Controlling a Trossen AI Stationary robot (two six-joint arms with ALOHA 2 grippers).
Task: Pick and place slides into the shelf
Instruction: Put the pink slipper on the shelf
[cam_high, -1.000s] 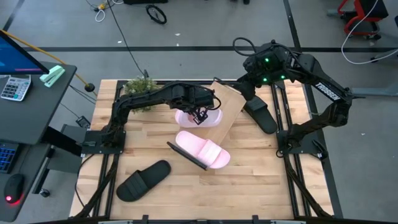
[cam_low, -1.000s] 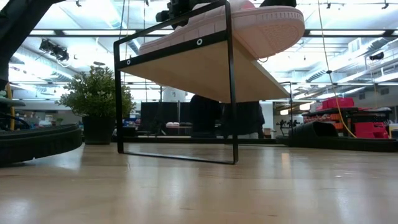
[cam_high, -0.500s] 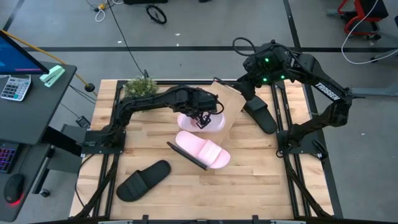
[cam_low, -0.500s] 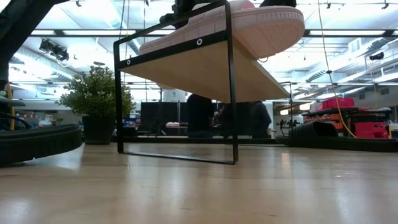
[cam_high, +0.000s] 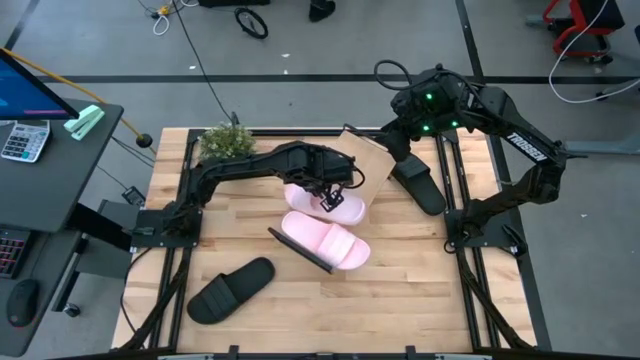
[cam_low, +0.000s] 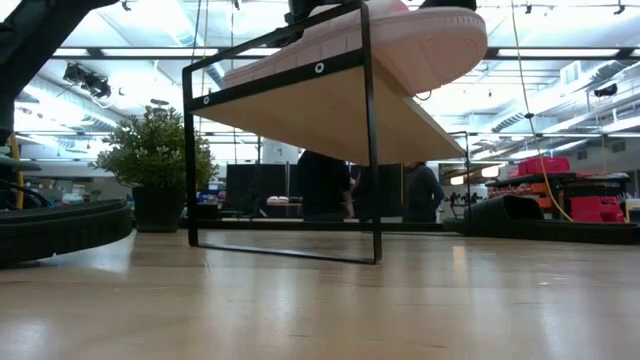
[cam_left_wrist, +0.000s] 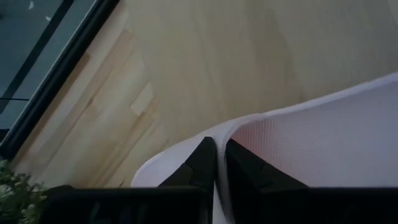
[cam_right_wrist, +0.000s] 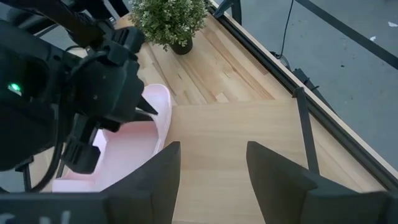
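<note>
Two of four slides reach the shelf; two black ones wait on the counter

The shelf (cam_high: 368, 165) carries both pink slides, one (cam_high: 327, 238) overhanging its near end, the second (cam_high: 340, 205) pinched by its rim in the left claw (cam_high: 328, 203); black slides lie near-left (cam_high: 231, 289) and far-right (cam_high: 417, 186), below the spread, empty right claw (cam_high: 398, 140).

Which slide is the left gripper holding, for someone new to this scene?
Find the shelf at the table's far middle. Two pale pink slides lie on it; the left gripper pinches the farther pink slide, nearer the plant, unlike the free pink one.
</note>
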